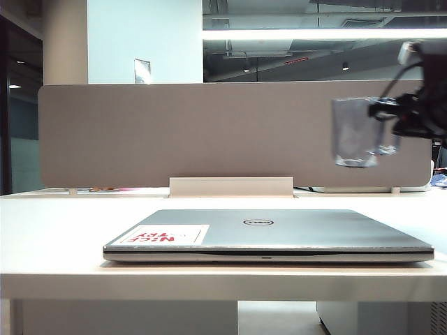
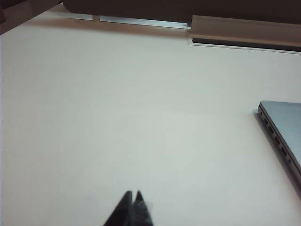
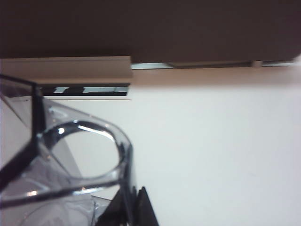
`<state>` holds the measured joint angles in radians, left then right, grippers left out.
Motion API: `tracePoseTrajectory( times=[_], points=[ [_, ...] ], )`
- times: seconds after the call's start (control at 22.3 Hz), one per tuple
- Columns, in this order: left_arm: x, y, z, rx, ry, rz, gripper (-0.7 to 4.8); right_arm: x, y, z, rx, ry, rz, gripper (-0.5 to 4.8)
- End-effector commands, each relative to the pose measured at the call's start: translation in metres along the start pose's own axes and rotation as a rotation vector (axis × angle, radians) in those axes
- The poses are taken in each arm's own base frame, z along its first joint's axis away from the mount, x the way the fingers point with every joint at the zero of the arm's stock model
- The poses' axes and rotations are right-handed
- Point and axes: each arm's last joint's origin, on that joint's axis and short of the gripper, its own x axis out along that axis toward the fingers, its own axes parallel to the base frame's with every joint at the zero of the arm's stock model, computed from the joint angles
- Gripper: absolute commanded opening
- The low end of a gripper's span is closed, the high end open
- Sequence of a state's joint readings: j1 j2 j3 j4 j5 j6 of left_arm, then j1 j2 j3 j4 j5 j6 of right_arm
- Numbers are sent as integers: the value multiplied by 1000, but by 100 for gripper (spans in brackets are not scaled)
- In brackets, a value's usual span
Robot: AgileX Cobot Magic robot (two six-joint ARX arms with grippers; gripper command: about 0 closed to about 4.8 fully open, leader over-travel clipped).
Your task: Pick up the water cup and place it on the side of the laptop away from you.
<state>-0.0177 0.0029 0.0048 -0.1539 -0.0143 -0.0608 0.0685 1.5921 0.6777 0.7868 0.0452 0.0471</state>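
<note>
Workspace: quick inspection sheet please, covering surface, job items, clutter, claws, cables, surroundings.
Surface: white table, bare around the laptop.
Job's things: closed Dell laptop lies flat near the front edge, with a white sticker on its lid. Water cup is in the air at the right, above and beyond the laptop.
Clutter: nothing seen.
Claws: right claw shut on the water cup's handle. Left claw shut, empty, over bare table to the left of the laptop.
Cables: black cable on the right arm.
Surroundings: grey divider panel behind the table, ceiling light strip.
</note>
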Motion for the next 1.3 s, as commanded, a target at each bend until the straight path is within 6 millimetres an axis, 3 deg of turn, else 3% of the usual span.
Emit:
tracePoseTrajectory(
  times=[0.04,0.22,0.36,0.94,1.3],
  points=[
    [0,0,1,0,-7,-2,-6,13,8,22,4,-22,51,-1],
    [0,0,1,0,-7,-2,-5,38,15,41,2,-21,154,-1],
    [0,0,1,0,-7,-2,-5,48,20,43,1,-12,175,-1],
    [0,0,1,1,-7,-2,-5,109,64,22,-41,38,301,-1],
    [0,0,1,1,-7,-2,-5,137,73,19,-54,63,331,-1]
  ],
)
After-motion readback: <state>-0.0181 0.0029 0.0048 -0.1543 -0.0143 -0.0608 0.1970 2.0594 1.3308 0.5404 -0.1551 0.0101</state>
